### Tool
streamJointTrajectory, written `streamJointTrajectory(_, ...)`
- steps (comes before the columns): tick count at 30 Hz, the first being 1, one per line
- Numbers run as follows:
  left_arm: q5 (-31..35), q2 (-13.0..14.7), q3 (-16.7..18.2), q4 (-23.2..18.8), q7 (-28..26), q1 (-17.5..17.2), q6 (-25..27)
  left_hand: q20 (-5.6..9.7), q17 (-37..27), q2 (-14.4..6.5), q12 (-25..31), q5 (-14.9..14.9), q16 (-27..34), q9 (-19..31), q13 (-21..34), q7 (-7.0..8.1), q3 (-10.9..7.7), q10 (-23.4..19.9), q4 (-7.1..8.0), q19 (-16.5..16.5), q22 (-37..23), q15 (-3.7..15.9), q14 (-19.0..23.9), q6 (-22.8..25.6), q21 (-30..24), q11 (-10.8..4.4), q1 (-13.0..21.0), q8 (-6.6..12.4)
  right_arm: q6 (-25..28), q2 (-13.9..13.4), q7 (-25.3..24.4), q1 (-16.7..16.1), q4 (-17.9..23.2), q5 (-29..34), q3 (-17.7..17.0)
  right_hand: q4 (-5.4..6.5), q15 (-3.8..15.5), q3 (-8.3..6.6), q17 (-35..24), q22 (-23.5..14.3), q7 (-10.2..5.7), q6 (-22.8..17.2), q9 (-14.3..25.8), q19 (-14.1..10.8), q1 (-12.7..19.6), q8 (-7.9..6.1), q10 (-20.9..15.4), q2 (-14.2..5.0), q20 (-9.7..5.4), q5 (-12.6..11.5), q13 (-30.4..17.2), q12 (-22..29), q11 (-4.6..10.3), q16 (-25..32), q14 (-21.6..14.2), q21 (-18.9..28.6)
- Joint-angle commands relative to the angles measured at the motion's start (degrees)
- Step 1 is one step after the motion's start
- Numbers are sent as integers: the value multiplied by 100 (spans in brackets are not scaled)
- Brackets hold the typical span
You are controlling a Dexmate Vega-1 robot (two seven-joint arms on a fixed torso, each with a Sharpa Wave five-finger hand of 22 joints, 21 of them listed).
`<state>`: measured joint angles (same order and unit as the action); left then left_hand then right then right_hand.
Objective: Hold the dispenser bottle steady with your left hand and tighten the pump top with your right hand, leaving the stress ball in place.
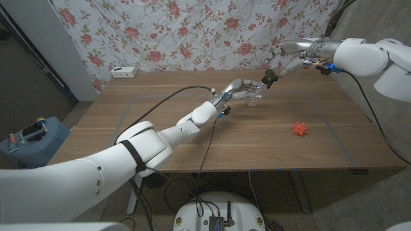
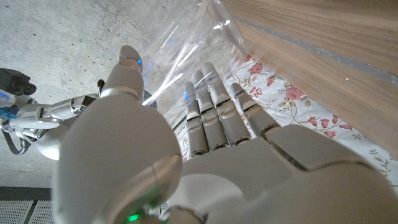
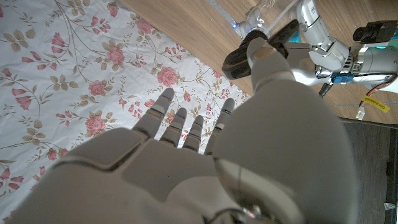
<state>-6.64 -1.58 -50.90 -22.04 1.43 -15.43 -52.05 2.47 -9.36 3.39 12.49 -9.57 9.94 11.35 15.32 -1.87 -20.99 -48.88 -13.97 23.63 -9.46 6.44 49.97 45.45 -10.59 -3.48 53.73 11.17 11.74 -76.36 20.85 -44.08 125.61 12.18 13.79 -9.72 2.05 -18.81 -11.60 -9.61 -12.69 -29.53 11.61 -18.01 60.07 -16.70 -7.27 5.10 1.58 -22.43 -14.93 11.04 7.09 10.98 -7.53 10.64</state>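
Note:
A clear dispenser bottle [image 1: 254, 96] is held up over the table's far middle. My left hand [image 1: 239, 87] grips its body from the left, and in the left wrist view my fingers [image 2: 214, 118] wrap the clear plastic [image 2: 186, 50]. My right hand [image 1: 282, 61] hovers above and to the right of the bottle, its grey thumb tip [image 3: 261, 46] right at the black pump top [image 3: 252, 22] while the other fingers [image 3: 180, 127] stay straight and spread, away from it. An orange spiky stress ball [image 1: 299, 129] lies alone on the table's right side.
A white box [image 1: 124, 72] sits at the table's back left corner. A floral cloth [image 1: 192, 32] hangs behind the wooden table [image 1: 160, 115]. A blue case [image 1: 35, 138] stands on the floor to the left.

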Motion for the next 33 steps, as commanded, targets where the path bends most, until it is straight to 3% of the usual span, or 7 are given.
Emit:
streamJointTrajectory(1, 40, 5, -49, -4, -52, 27, -23, 551, 2, -430, 24, -30, 20, 27, 6, 298, -580, -125, 555, 71, -14, 339, 64, 782, -21, -92, -390, 41, -257, 171, 95, 157, -271, 13, 146, 42, 147, -5, -12, -14, -8, -93, 25, 8, 5, -29, -20, 30, -41, -41, -14, 38, 39, 33, 11, 2)
streamJointTrajectory(13, 78, 2, -68, -18, -101, 17, -63, 549, 2, -433, 22, -31, 19, 27, 7, 300, -585, -121, 552, 70, -14, 341, 64, 787, -20, -86, -395, 40, -312, 214, 194, 184, -381, -50, 190, 97, 155, 49, -20, -15, -9, -216, 31, -13, -16, -50, -69, 14, -51, -76, -7, 73, 20, 66, -13, 18)
streamJointTrajectory(27, 154, 13, -110, -41, -136, 7, -133, 552, 2, -431, 23, -30, 18, 27, 9, 295, -588, -125, 548, 61, -15, 326, 63, 779, -16, -89, -404, 36, -103, 272, 703, 486, -356, -112, 392, 207, 52, 136, -47, -17, -11, -350, 32, -99, -139, -56, -65, -57, 13, -101, 2, 87, -72, 84, 39, 49)
streamJointTrajectory(33, 187, 17, -113, -52, -176, 0, -179, 552, 3, -427, 18, -29, 16, 27, 9, 298, -589, -115, 545, 61, -14, 331, 58, 783, -17, -93, -406, 36, -74, 219, 715, 458, -334, -163, 360, 281, 37, 219, -63, -19, -11, -417, 28, -191, -277, -47, -95, -68, -112, -100, 8, 109, -132, 101, 43, 74)
